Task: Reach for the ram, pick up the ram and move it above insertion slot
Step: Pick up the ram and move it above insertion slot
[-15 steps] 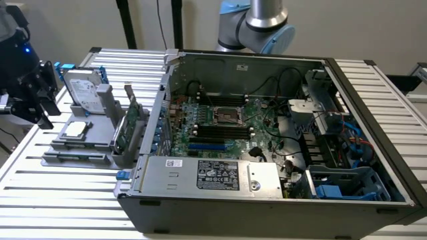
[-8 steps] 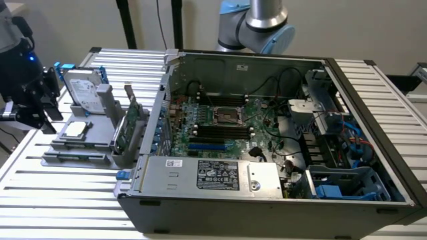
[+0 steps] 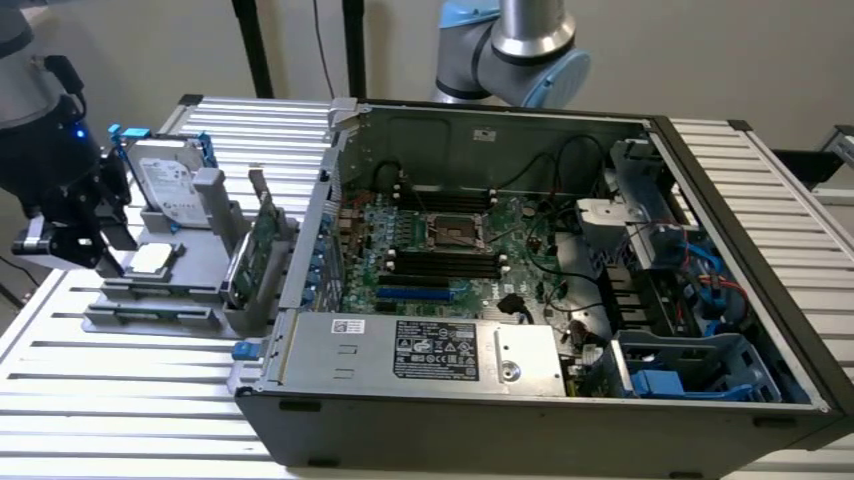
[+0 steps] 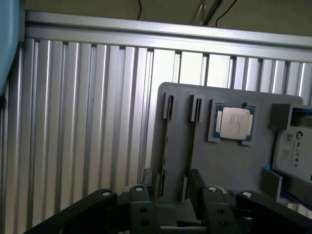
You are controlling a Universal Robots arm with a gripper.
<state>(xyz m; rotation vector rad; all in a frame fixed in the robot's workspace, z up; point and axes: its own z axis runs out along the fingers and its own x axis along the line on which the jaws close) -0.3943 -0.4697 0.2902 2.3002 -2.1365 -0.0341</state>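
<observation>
The ram point(image 4: 166, 146) stands on edge in a slot of the grey holder point(image 4: 229, 165) and appears as a thin dark strip. My gripper point(image 4: 171, 184) is open, with its two black fingers point(image 4: 147, 181) on either side of the near end of that strip, apart from it. In the exterior view the gripper point(image 3: 96, 243) hangs at the far left over the holder's point(image 3: 160, 300) outer edge. The motherboard's black insertion slots point(image 3: 441, 263) lie inside the open computer case point(image 3: 534, 400), well to the exterior view's right of the gripper.
The holder also carries a processor chip point(image 4: 235, 123), a hard drive point(image 3: 171, 180) and a taller green expansion card point(image 3: 256, 250). A second narrow slot point(image 4: 195, 141) runs beside the ram's. Everything stands on a ribbed aluminium table point(image 3: 120, 400). The arm's base point(image 3: 534, 50) is behind the case.
</observation>
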